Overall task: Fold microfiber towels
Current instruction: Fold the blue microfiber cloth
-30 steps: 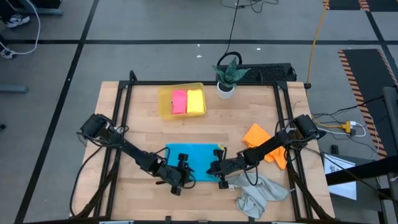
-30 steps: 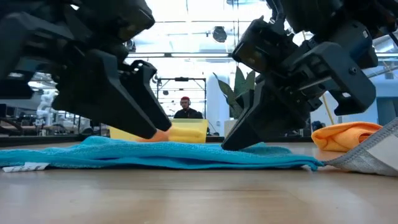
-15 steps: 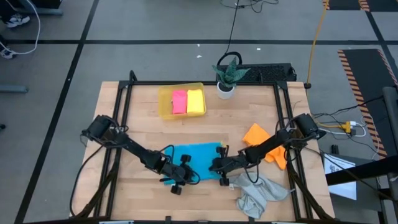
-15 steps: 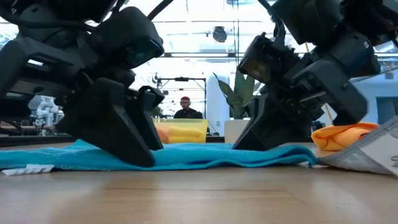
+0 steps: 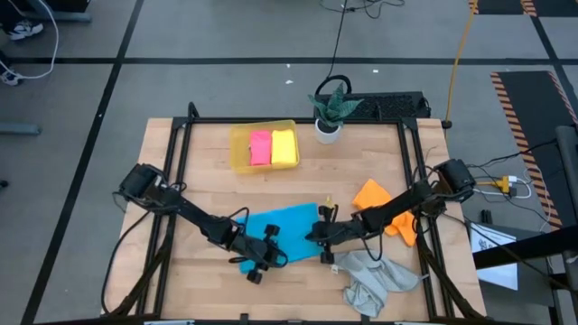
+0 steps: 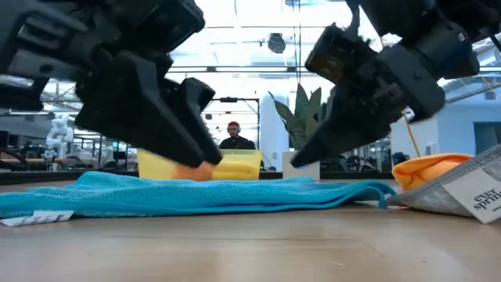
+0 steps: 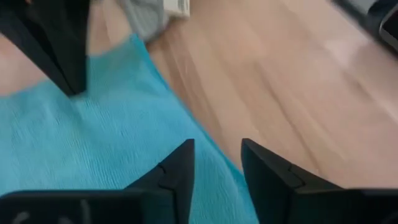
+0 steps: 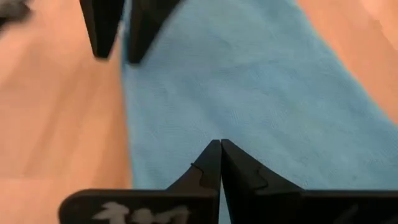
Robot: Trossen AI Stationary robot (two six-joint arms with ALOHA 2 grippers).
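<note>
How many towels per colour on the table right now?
Blue towel: 1
Orange towel: 1
Grey towel: 1
Pink towel: 1, in the yellow tray
Yellow towel: 1, same tray
Total: 5

The high view looks straight down on the whole table [image 5: 181, 271] from well above. The low view sits at table-top height, facing level across it into the room. Each wrist view looks forward past its own jaws, very near the surface. All four share the blue towel [image 5: 284, 226] [image 6: 196, 196] [image 7: 93, 137] [image 8: 249, 81].
</note>
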